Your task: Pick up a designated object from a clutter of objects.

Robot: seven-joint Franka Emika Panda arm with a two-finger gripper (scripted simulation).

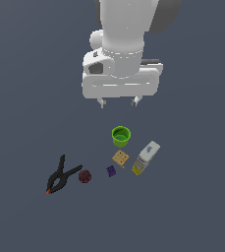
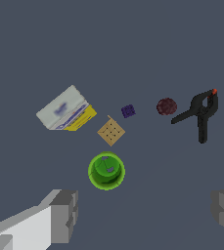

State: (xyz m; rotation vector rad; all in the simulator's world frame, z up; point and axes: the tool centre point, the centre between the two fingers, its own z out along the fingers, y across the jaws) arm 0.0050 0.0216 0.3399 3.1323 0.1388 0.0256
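Hovering wide and empty, claw [image 1: 119, 102] above green cup [image 1: 121, 135]; purple block [image 1: 111, 171] farther off; box [image 1: 146, 157] label unreadable.

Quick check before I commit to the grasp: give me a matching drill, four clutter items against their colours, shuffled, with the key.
Items:
1. spring clamp
2. cup
3. ball
4. small cube block

Colours:
A. green
B. dark purple
C. black
D. dark red

Pairs: 1-C, 2-A, 3-D, 4-B
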